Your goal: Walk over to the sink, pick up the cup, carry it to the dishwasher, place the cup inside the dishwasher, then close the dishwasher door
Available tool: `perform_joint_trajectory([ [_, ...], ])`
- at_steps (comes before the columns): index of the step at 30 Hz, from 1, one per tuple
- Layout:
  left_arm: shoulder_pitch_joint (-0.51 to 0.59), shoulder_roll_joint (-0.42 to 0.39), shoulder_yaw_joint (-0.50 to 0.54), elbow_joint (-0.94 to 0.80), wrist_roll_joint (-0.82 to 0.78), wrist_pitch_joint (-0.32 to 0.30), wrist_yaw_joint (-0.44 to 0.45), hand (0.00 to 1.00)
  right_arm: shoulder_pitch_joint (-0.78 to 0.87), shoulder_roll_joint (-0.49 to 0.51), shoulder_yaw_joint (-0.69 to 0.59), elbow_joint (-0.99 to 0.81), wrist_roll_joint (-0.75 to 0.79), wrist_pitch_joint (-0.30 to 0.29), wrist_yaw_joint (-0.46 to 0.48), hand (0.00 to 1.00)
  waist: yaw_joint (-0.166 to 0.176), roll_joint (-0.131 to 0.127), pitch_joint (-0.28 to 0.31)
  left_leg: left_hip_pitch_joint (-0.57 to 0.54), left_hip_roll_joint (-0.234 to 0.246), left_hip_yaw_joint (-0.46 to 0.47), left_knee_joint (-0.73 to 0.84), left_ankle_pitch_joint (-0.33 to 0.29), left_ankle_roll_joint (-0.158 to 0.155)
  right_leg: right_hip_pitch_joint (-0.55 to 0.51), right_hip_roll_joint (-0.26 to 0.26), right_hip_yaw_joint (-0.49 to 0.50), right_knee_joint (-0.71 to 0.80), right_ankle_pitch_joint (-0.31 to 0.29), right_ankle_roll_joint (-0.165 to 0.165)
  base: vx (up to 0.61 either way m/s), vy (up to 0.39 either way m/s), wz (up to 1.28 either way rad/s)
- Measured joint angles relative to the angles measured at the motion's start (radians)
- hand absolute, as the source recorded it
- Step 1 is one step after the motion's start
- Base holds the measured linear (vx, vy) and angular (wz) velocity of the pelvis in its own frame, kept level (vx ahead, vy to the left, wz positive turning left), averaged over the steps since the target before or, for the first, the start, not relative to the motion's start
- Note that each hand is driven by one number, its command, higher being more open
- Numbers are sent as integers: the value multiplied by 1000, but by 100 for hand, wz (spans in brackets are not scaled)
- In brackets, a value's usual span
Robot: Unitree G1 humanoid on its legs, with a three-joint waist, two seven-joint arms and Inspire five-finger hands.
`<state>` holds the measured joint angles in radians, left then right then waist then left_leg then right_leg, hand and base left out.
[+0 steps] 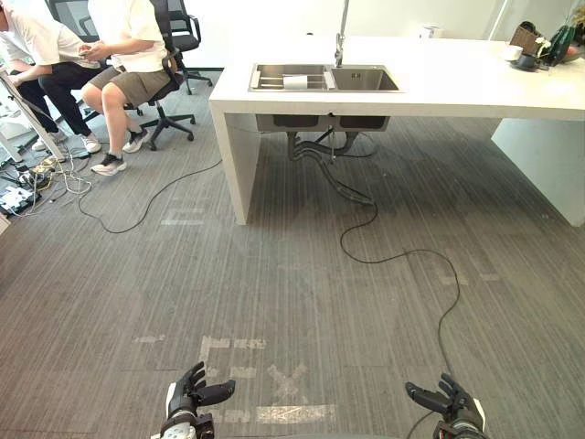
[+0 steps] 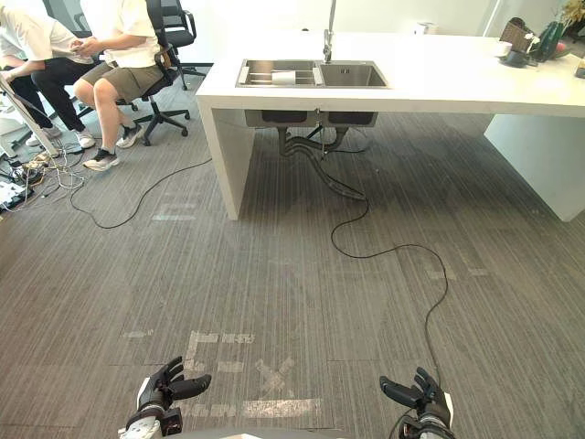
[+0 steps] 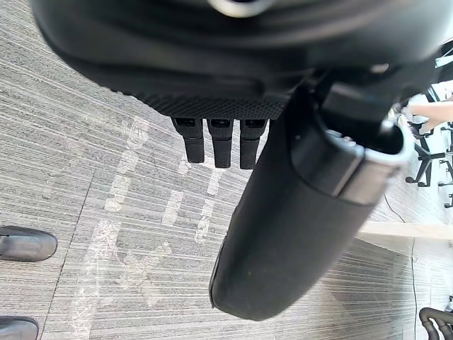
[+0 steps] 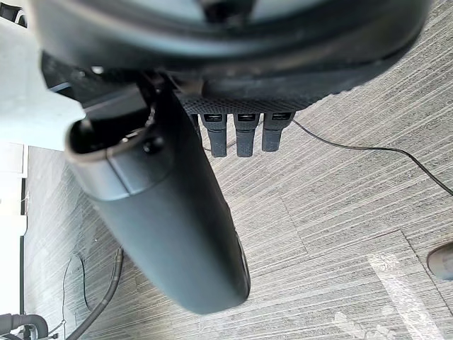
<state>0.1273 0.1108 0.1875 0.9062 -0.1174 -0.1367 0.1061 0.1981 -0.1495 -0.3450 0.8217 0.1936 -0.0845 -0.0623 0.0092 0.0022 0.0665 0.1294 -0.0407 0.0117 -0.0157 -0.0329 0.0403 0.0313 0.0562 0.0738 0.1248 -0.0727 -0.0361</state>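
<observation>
1. Left hand (image 1: 194,395): positioned low at the near edge of the head views, above the floor (image 1: 302,265). Its fingers (image 3: 221,145) are extended and loosely spread, with the thumb standing apart. They hold nothing.

2. Right hand (image 1: 448,402): positioned level with the left hand and well apart from it. Its fingers (image 4: 244,134) are likewise straight and relaxed, with the thumb out. The hand is empty.

3. Table (image 1: 439,78): a white table stands well ahead of both hands. A double sink (image 1: 327,79) is set into the top near its left end, with a faucet (image 1: 341,37) rising at the far rim.

4. Cup (image 1: 294,81): a white object lies in the sink basin nearer the table's left end. It appears to be the cup, but it is too small to confirm. Neither hand is near it.

5. Other items:
- A basket with small articles (image 1: 539,44) stands at the far right corner of the table.
- Pale tape marks (image 1: 283,380) lie on the floor between the hands.
- Two seated persons (image 1: 128,46) occupy office chairs (image 1: 169,101) beyond the table's left end.
</observation>
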Motion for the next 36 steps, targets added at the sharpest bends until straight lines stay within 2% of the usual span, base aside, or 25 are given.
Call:
perform_joint_trajectory([
  [10,2,1,-1,-11,-1,0,1,90,-1,0,-2,0,1,0,0,90,1,2,1,-20,9,24,27,-34,-14,-17,12,26,0,-7,-1,13,-6,-7],
  [13,13,1,-3,-55,-2,0,2,90,-4,0,-3,0,2,0,-1,90,1,2,7,-43,16,34,84,-77,-15,-18,20,39,0,-16,-3,61,-7,-16],
  [16,32,1,-4,-127,-12,0,5,90,-28,0,-3,0,2,0,-2,90,11,13,14,-96,33,59,199,-163,-15,-39,42,81,25,-38,-6,79,5,-40],
  [17,34,1,-7,-147,-14,0,7,90,-37,0,-3,-3,2,0,-3,90,18,19,18,-115,36,60,245,-196,-12,-55,51,95,57,-58,-5,124,28,-58],
  [18,35,0,-23,-186,-21,0,11,90,-38,2,0,-15,2,0,-6,90,25,18,22,-156,40,64,323,-244,-3,-103,63,105,150,-111,6,120,31,-37],
  [19,35,-3,-27,-205,-22,0,12,90,-38,5,0,-19,2,0,-6,90,26,18,24,-166,38,65,350,-264,0,-122,64,103,201,-139,12,156,35,-20],
  [20,30,-4,-42,-236,-23,-1,14,90,-36,16,0,-34,2,1,-10,90,27,12,40,-172,34,66,399,-304,7,-173,66,104,347,-192,53,109,18,4],
  [21,24,-6,-49,-245,-23,-1,14,90,-32,23,0,-45,2,2,-12,90,27,10,48,-170,33,63,418,-317,11,-206,70,104,435,-207,77,224,26,20],
  [22,12,-5,-63,-253,-24,-1,16,90,-24,41,1,-62,2,4,-14,90,25,-3,64,-143,21,49,437,-337,16,-278,73,98,625,-225,105,201,19,33],
  [23,10,-9,-67,-255,-24,0,19,90,-20,49,2,-63,2,7,-13,90,23,-11,66,-117,10,38,437,-352,20,-311,63,85,718,-240,100,340,25,48],
  [24,10,-20,-70,-265,-27,1,20,90,-16,51,10,-66,1,9,-12,90,19,-7,74,-76,6,16,433,-377,24,-339,47,61,769,-264,93,359,6,49],
  [26,7,-29,-79,-282,-29,1,22,90,-15,51,15,-77,1,9,-11,90,17,-7,74,-42,9,-11,430,-405,25,-382,24,24,744,-281,93,362,-24,55],
  [28,-19,-25,-89,-283,-41,1,29,90,-18,48,20,-99,1,9,-8,90,4,-4,74,-10,27,-70,413,-437,11,-463,2,3,650,-279,95,454,-111,79],
  [29,-38,-17,-93,-273,-50,0,38,90,-32,35,21,-88,2,9,-6,90,-6,-3,75,20,43,-103,384,-441,-1,-500,-5,10,564,-241,79,535,-224,98],
  [30,-48,-13,-103,-263,-51,0,47,90,-31,18,26,-80,2,9,-8,90,-25,-1,69,55,64,-148,362,-448,-17,-494,-13,-7,522,-113,81,575,-255,103],
  [31,-50,-14,-102,-258,-51,0,48,90,-29,9,31,-75,2,9,-10,90,-30,6,66,66,77,-167,369,-449,-19,-483,-14,-34,537,-100,39,636,-290,84],
  [32,-58,-22,-103,-245,-54,0,48,90,-34,-10,34,-64,2,9,-11,90,-30,41,62,53,113,-193,432,-434,-41,-455,10,-78,535,-126,-4,623,-287,50],
  [33,-65,-25,-100,-242,-57,0,47,90,-41,-10,40,-67,2,8,-12,90,-25,47,61,2,118,-199,568,-367,-48,-408,25,-93,513,-149,-42,743,-357,33],
  [34,-64,-28,-98,-243,-58,0,47,90,-40,-10,47,-71,2,8,-11,90,-24,48,62,-34,115,-198,662,-304,-47,-370,34,-94,482,-154,-49,725,-339,22],
  [35,-56,-35,-99,-248,-60,0,46,90,-30,-7,70,-91,2,6,-10,90,-21,46,66,-123,114,-195,883,-168,-46,-268,43,-90,395,-155,-56,593,-274,13],
  [36,-49,-38,-99,-262,-60,0,45,90,-31,-5,81,-95,4,3,-10,90,-18,44,72,-163,117,-179,985,-165,-36,-214,52,-87,352,-153,-65,550,-218,-4],
])
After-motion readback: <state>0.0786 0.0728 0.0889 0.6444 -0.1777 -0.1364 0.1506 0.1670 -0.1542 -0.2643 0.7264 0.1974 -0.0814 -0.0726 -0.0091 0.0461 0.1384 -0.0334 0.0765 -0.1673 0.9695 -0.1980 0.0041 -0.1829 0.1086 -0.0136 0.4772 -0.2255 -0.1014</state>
